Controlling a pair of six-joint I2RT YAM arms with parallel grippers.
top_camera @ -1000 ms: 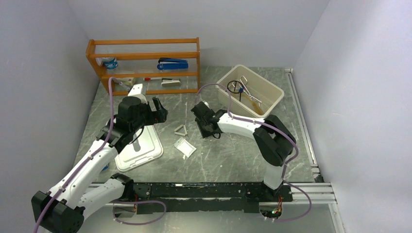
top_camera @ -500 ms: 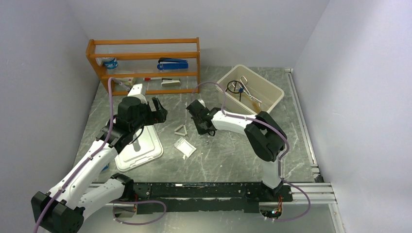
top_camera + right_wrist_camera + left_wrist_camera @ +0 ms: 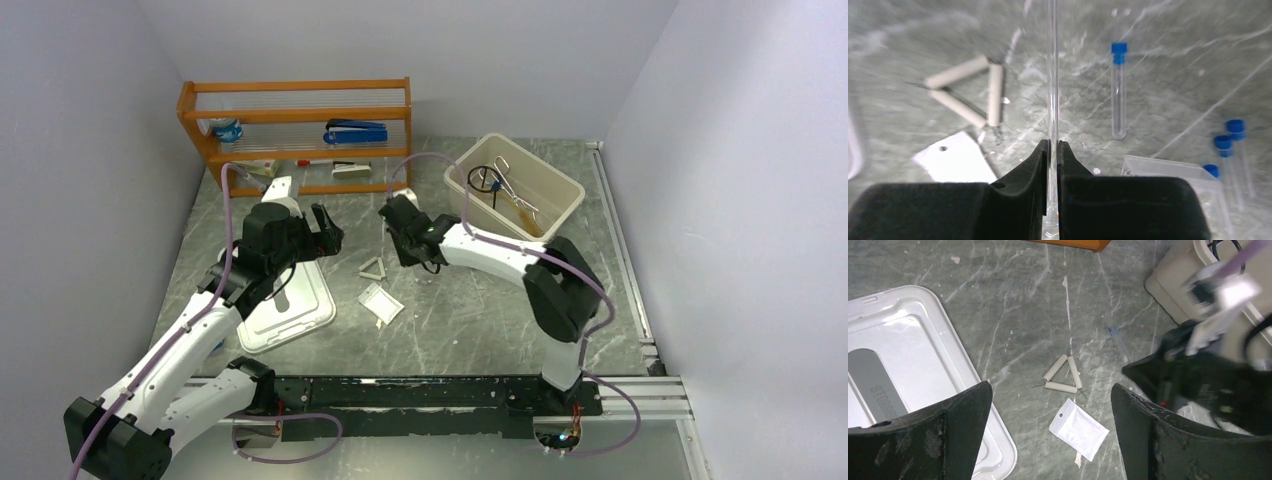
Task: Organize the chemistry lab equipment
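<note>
clear rod (image 3: 1052,75), perhaps glass, along right hand (image 3: 1052,146)

Loads of bare table (image 3: 480,320) near-right to pass through; mid-table crowded by triangle (image 3: 372,268) and white paper packet (image 3: 381,304), storage lid (image 3: 300,310) blocking left.
</note>
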